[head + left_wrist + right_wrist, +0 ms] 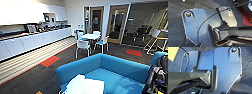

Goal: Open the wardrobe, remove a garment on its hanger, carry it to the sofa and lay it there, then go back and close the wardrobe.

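White garment [85,86] lying on blue sofa [117,67], both wrists angled over dark carpet [175,25], jaws' state indiscernible

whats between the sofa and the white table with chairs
In the head view, bare dark carpet lies between the sofa and the white table.

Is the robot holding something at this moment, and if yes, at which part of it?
No. The white garment lies on the blue sofa, and no end effector is seen gripping it.
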